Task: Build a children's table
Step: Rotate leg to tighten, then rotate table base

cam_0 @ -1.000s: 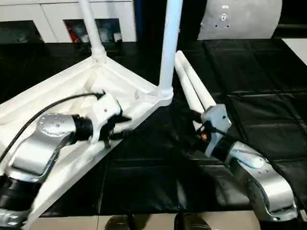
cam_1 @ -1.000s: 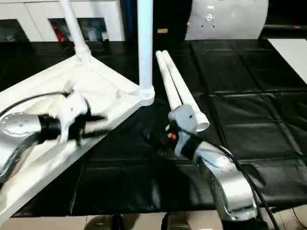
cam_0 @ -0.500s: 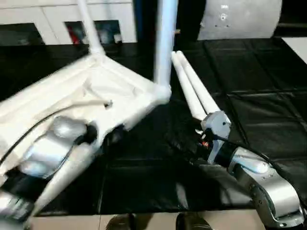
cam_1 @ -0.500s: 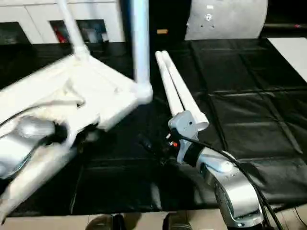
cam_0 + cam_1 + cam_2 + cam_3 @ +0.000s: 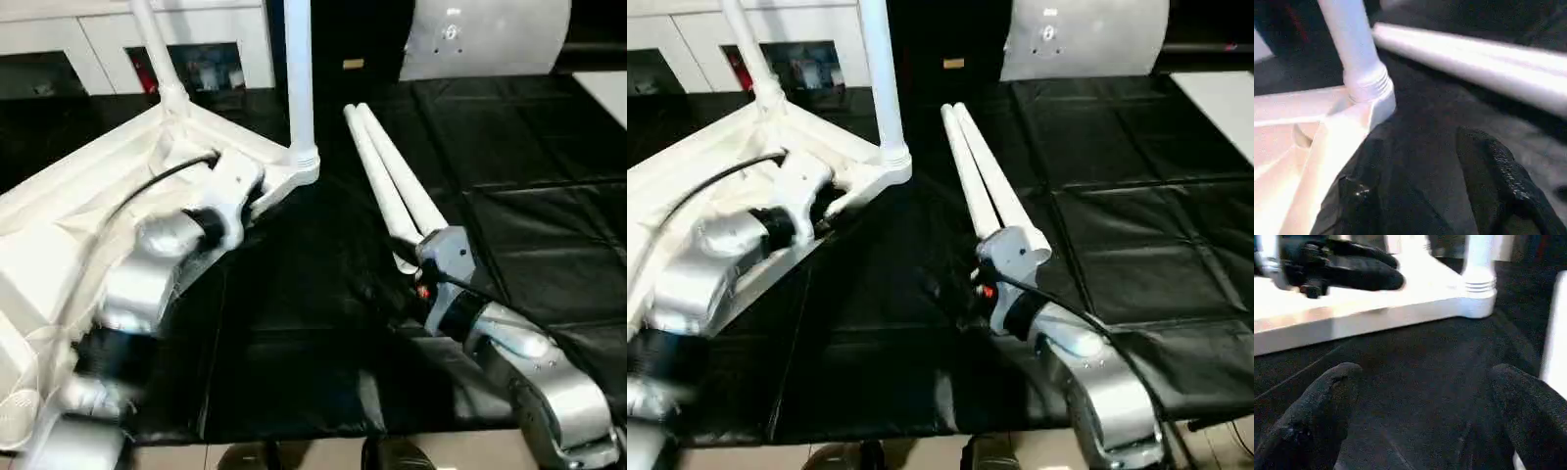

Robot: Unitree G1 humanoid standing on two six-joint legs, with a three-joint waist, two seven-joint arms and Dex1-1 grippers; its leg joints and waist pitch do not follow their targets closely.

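Your table top (image 5: pixel 88 211) lies underside up on the black sheet (image 5: pixel 509 147), w/ two legs (image 5: pixel 297 78) standing in corner sockets, two spare legs (image 5: pixel 392 186) flat beside it. Left gripper (image 5: pixel 1435 181) spread over the top's edge near a socket; right gripper (image 5: pixel 1425 416) wide open, empty, over the sheet.

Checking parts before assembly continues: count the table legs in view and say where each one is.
4. Two long round white plastic legs stand upright in corner sockets of the upturned white tabletop: the near one and the far one. Two more, and, lie side by side on the black sheet.
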